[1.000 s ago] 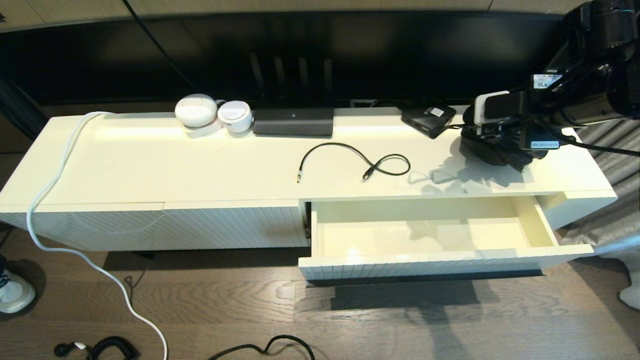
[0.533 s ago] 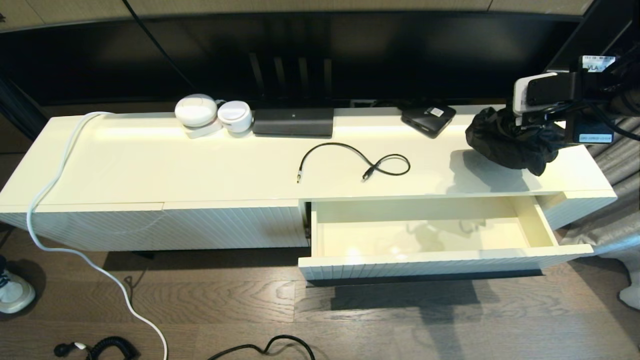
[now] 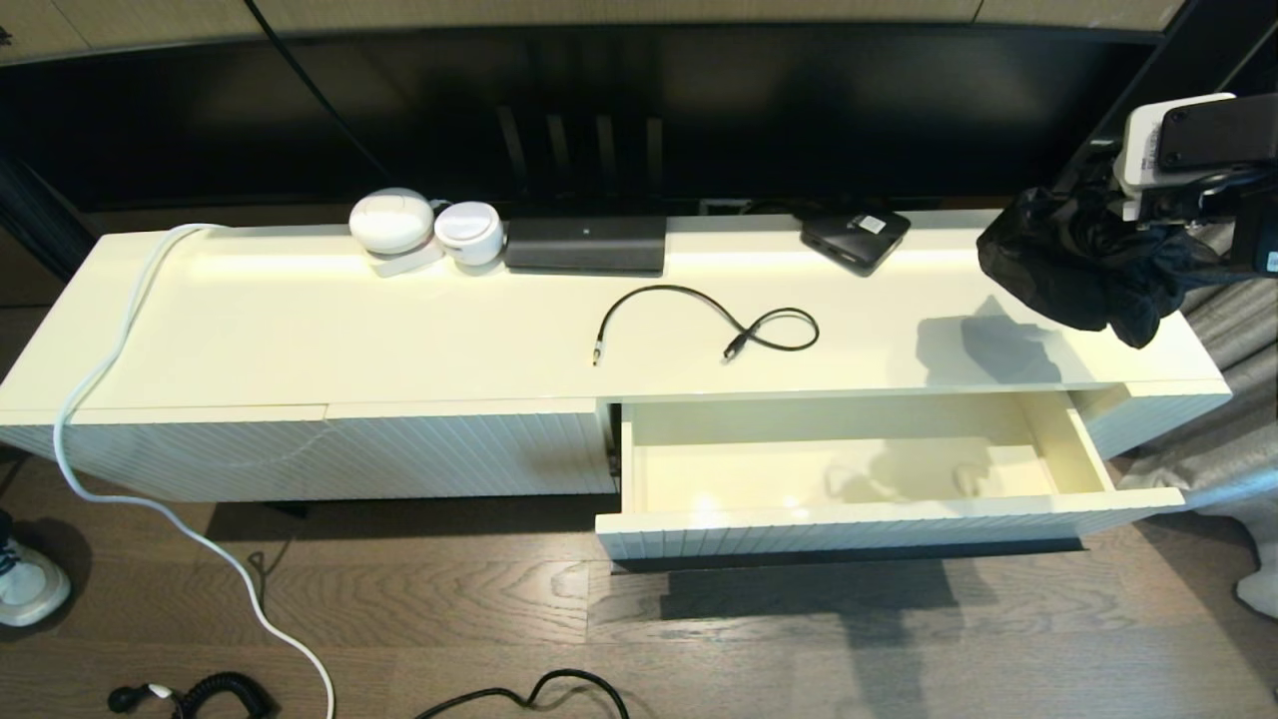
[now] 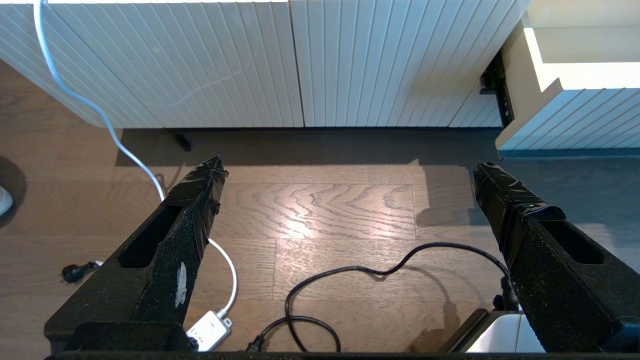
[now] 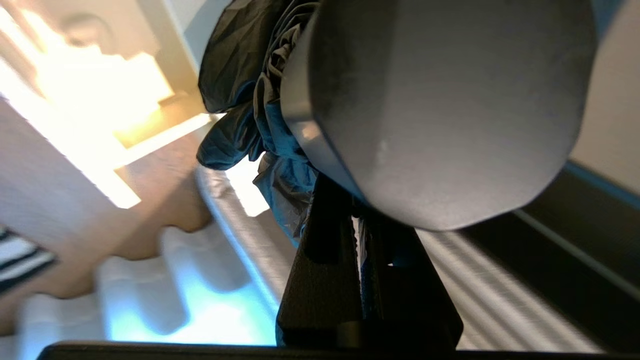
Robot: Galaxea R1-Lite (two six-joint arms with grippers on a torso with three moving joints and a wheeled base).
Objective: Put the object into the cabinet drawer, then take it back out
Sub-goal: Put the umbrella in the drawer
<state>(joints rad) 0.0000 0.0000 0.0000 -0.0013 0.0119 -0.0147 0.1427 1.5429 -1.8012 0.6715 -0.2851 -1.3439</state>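
The object is a crumpled black bundle [image 3: 1073, 270], hanging in the air over the right end of the cabinet top [image 3: 300, 320]. My right gripper [image 3: 1143, 225] is shut on its upper part; in the right wrist view the fingers [image 5: 325, 250] pinch the dark crinkled material [image 5: 240, 100], with a grey rounded part [image 5: 440, 110] right in front of the camera. The cabinet drawer [image 3: 879, 509] stands pulled out below and to the left of the bundle, its cream inside bare. My left gripper [image 4: 347, 172] is open high over the wooden floor, in front of the ribbed cabinet front [image 4: 250, 60].
On the cabinet top lie a looped black cable [image 3: 714, 320], a flat black box [image 3: 585, 244], a small black box [image 3: 856, 238] and two white round devices [image 3: 391, 220]. A white cord [image 3: 100, 379] drapes off the left end. Black cables [image 4: 350, 272] lie on the floor.
The right gripper has lifted the black bundle off the cabinet top, up and to the right. Its shadow on the top and in the drawer has shifted right too.
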